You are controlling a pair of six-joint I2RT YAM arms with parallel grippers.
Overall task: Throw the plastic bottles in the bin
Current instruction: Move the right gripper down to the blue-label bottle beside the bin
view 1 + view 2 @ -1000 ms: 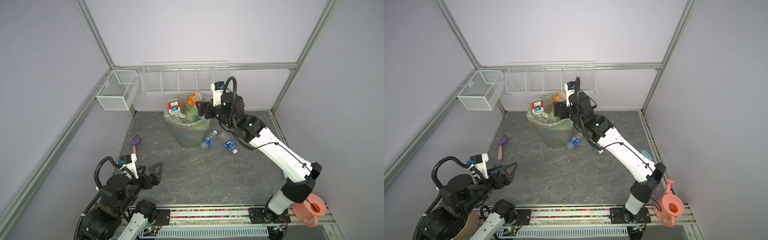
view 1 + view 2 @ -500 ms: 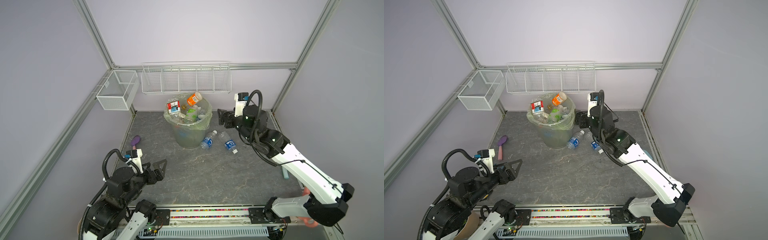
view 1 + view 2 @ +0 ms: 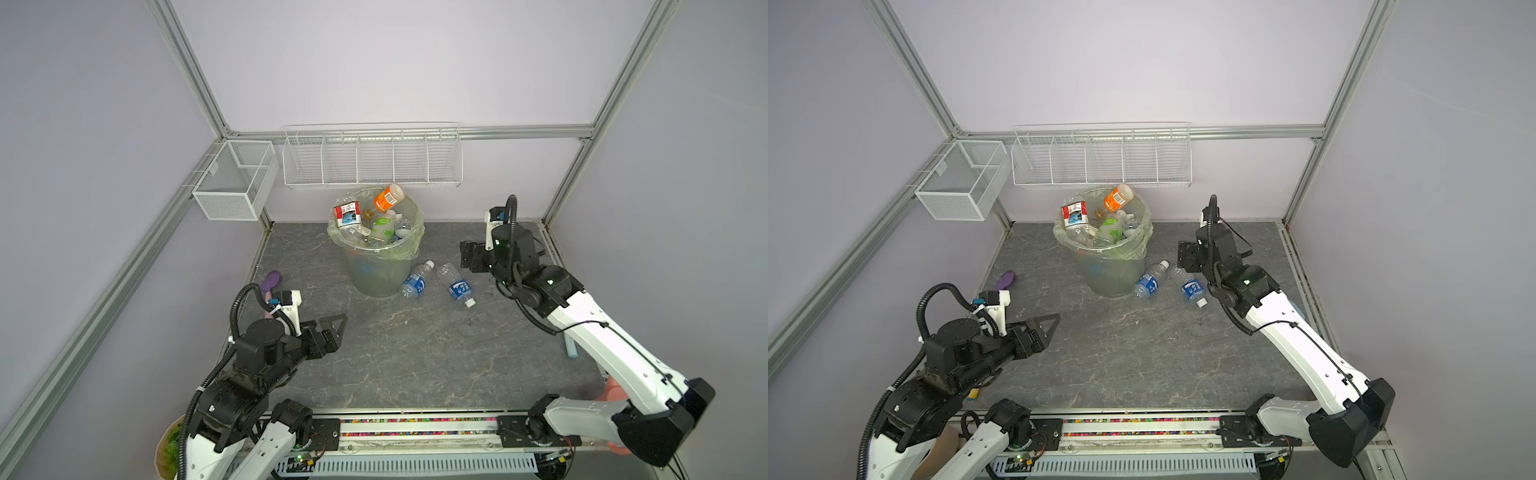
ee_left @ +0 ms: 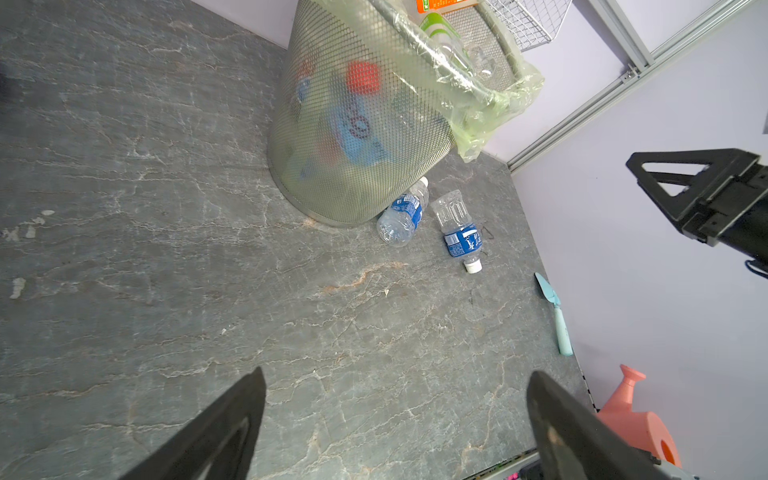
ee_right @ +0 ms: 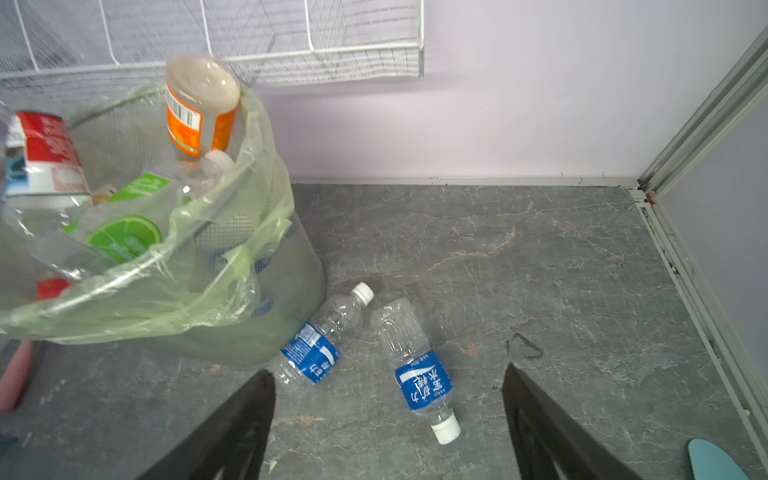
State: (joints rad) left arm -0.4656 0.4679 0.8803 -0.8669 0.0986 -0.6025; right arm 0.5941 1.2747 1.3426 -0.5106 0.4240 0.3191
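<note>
R claw [image 5: 387, 370] spread, empty; blue-label bottle [image 5: 420, 376] lies just ahead & below it, 2nd bottle [image 5: 320, 349] between that & bin [image 5: 291, 299]. Prob light, thin, crushable, slick: pinch across label. L claw [image 4: 397, 374] spread, well apart

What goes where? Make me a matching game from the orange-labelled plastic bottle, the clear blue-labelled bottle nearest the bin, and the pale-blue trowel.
Things:
1. orange-labelled plastic bottle
2. clear blue-labelled bottle nearest the green-lined mesh bin
3. pale-blue plastic trowel

Places:
A. on the floor beside a side wall
B. on the floor at the bin's foot
C. poking out above the bin's rim

Pairs: 1-C, 2-B, 3-A
</note>
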